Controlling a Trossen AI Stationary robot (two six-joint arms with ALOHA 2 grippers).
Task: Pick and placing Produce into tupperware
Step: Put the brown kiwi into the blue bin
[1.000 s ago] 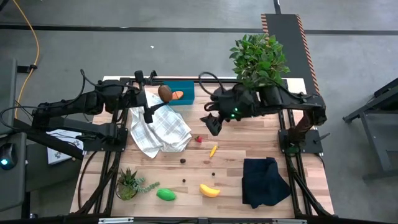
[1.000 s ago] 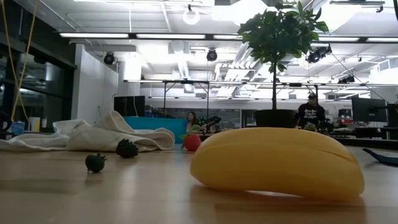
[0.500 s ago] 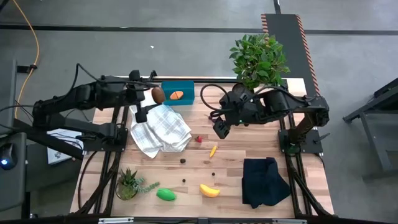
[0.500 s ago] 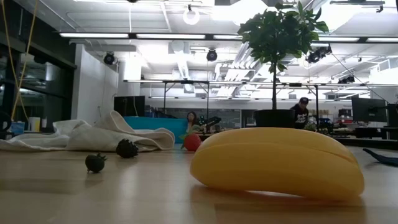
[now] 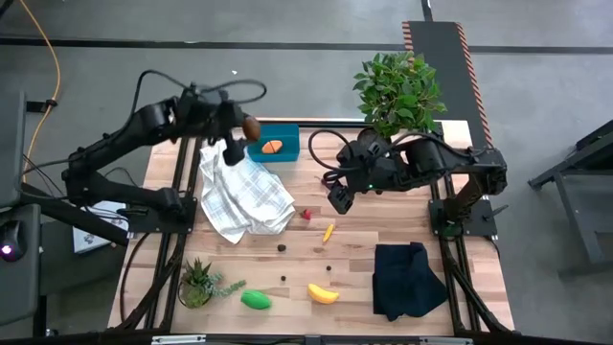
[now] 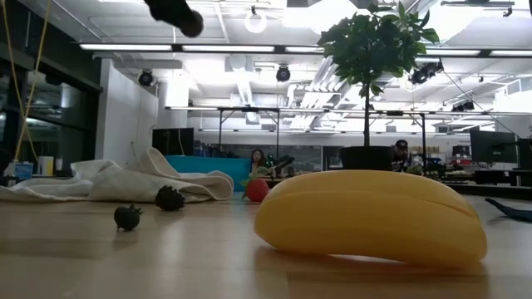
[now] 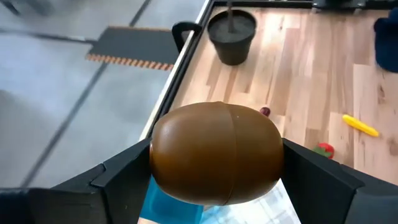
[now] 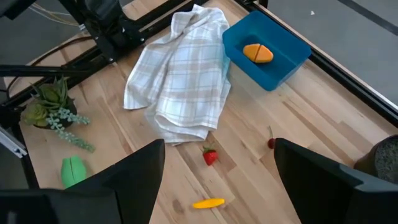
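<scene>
The left gripper (image 5: 245,131) hangs near the table's far edge, clamped on the brown kiwi (image 7: 216,152), just beside the blue box (image 5: 275,143) that holds an orange piece (image 8: 257,53). It looks a smooth, hard, light plastic egg, probably slippery; pinching across its middle seems wise. The right gripper (image 5: 341,196) waits partly open over mid-table, above the strawberry (image 8: 211,156).

Teal tupperware (image 5: 278,142) with an orange piece (image 5: 273,147) inside; brown kiwi (image 7: 216,153) between left fingers (image 7: 121,180) above it.
</scene>
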